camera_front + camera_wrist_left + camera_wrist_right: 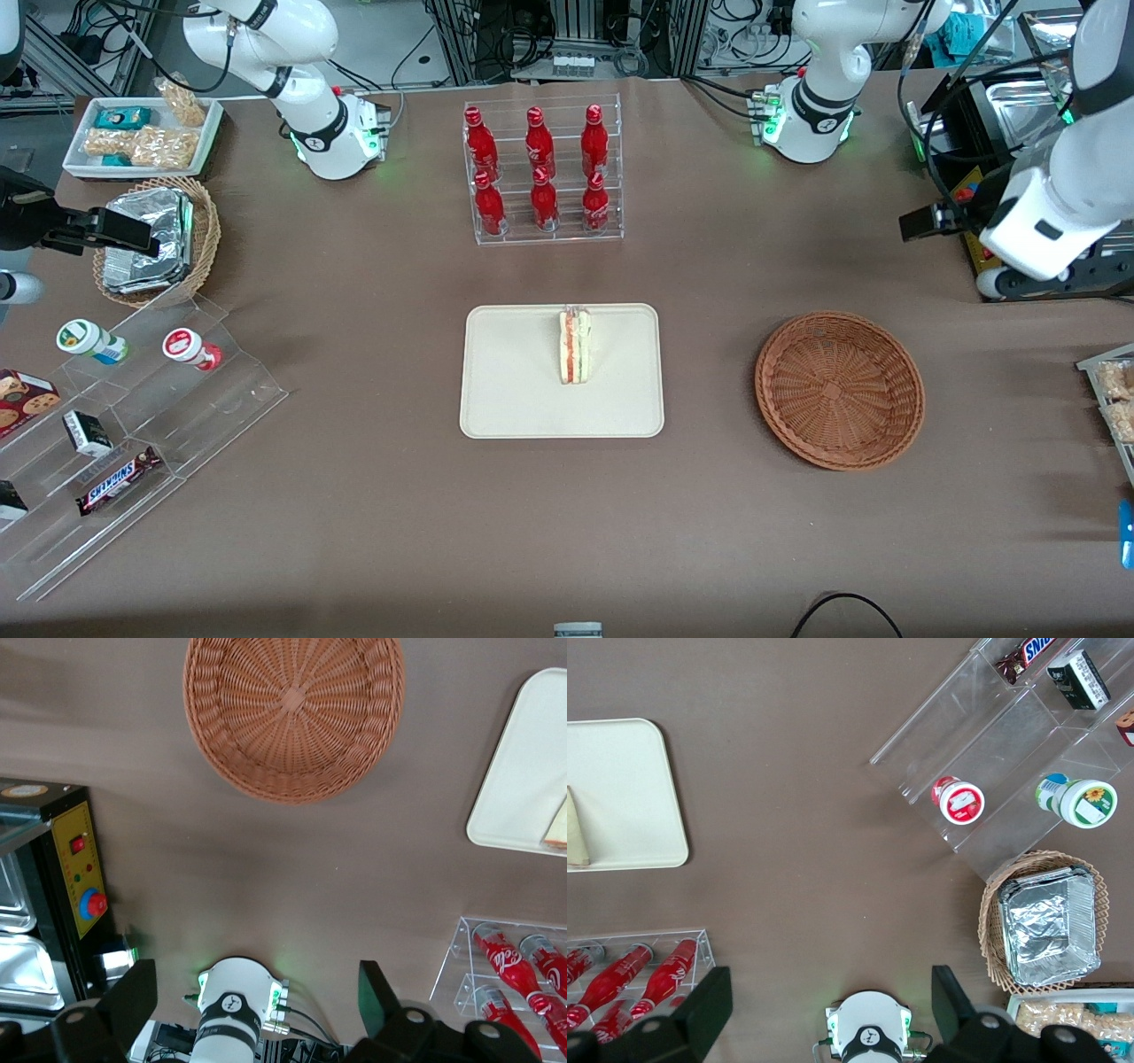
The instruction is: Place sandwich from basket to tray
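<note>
The sandwich, a pale bread wedge with a red-orange stripe, stands on the cream tray near its middle; only its corner shows in the left wrist view, on the tray. The reddish-brown wicker basket sits beside the tray toward the working arm's end and holds nothing. My gripper hangs high above the table, farther from the front camera than the basket and well apart from it. It is open, with nothing between its fingers.
A clear rack of red bottles stands farther from the front camera than the tray. Toward the parked arm's end are a tan basket with foil packets, a white snack tray and an acrylic stepped shelf. A black control box stands near my gripper.
</note>
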### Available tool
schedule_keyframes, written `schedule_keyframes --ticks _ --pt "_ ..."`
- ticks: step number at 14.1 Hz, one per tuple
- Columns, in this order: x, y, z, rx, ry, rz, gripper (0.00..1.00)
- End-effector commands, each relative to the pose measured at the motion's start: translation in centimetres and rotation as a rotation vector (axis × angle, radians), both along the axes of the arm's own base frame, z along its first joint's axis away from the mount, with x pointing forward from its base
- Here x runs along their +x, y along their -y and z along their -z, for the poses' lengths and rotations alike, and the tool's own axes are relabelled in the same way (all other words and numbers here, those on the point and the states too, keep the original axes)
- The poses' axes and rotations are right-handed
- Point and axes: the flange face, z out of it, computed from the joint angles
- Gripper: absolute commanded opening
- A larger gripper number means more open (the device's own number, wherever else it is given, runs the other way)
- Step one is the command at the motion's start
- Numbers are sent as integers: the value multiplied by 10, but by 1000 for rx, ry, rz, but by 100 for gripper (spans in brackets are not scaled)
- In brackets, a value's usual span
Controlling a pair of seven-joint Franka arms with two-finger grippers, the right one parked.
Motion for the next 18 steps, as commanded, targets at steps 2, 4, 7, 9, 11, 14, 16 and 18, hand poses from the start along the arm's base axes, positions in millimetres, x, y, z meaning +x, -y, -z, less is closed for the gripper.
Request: schedule_keyframes --ticks 2,4,7,9,11,14,16,18 --pt "-28 -17 -14 12 38 -33 100" --pt "-36 -17 -14 4 59 -33 100" --pt "-44 -16 -31 -20 101 -34 100" --pt "-43 -16 -31 -19 104 -33 100" --pt "-43 -16 -30 -18 107 -33 100" --pt "-42 -17 -32 -9 119 -33 100" --pt "-42 -18 -31 1 116 -32 100" --pt "-41 -17 -31 1 120 -30 100"
